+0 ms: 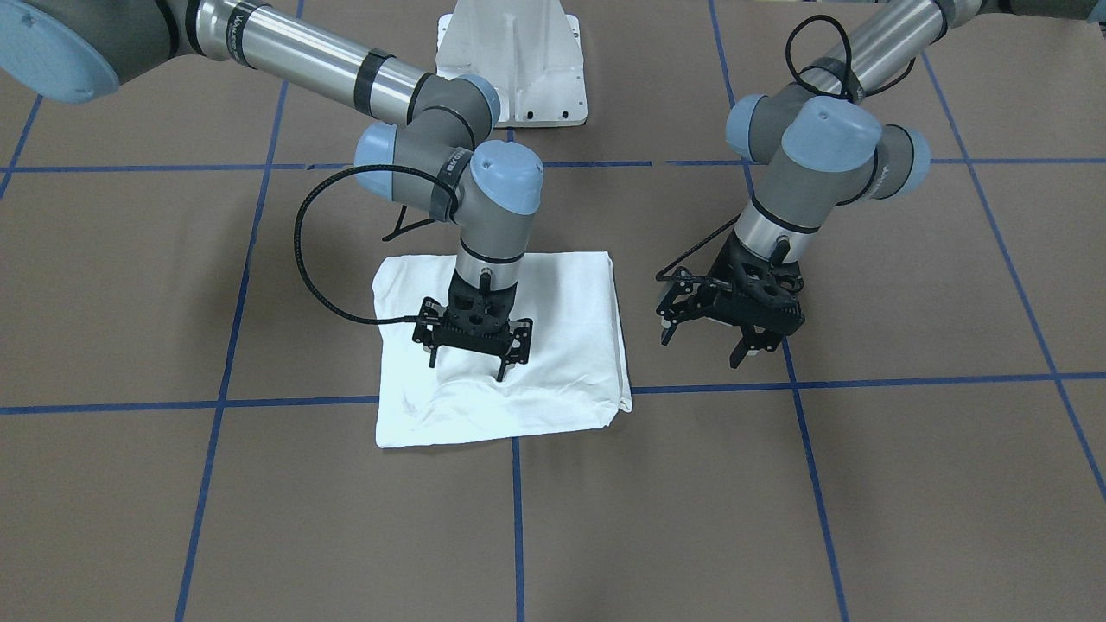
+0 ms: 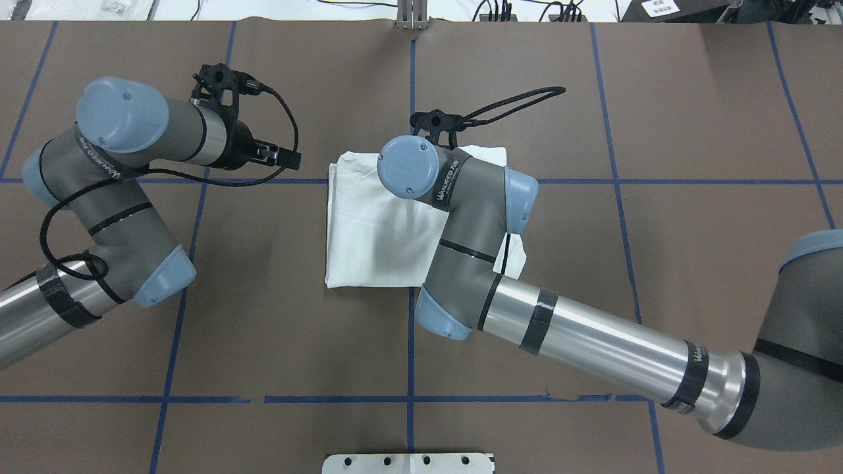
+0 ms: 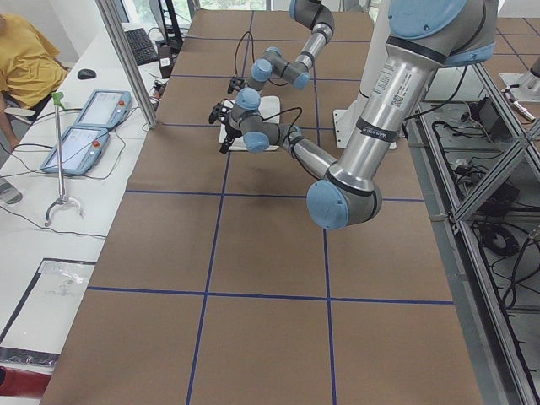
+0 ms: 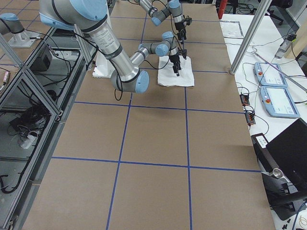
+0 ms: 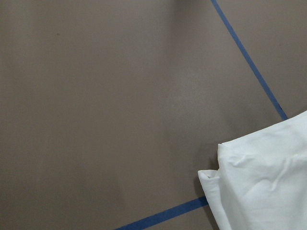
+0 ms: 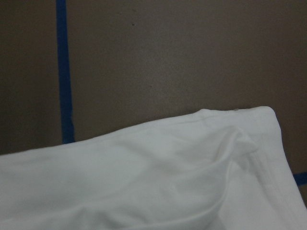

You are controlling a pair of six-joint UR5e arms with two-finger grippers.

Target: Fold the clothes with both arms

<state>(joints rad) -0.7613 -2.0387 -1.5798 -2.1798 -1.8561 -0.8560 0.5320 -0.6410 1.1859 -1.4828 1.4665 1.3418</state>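
Observation:
The white T-shirt (image 1: 562, 345) lies folded into a rough square on the brown table, with no print showing. It also shows in the overhead view (image 2: 369, 230). My right gripper (image 1: 467, 370) is open and points down over the shirt's front part, its fingertips (image 1: 500, 375) at the cloth; I cannot tell if they touch. In the overhead view my right wrist hides it. My left gripper (image 1: 702, 350) is open and empty, above bare table beside the shirt, apart from it. It also shows in the overhead view (image 2: 280, 156). The left wrist view shows a shirt corner (image 5: 268, 177). The right wrist view shows a rumpled shirt edge (image 6: 144, 182).
Blue tape lines (image 1: 518, 510) grid the brown table. The white pedestal base (image 1: 510, 60) stands at the robot's side. A side table with two teach pendants (image 3: 84, 126) and a seated person (image 3: 25, 59) are beyond the far edge.

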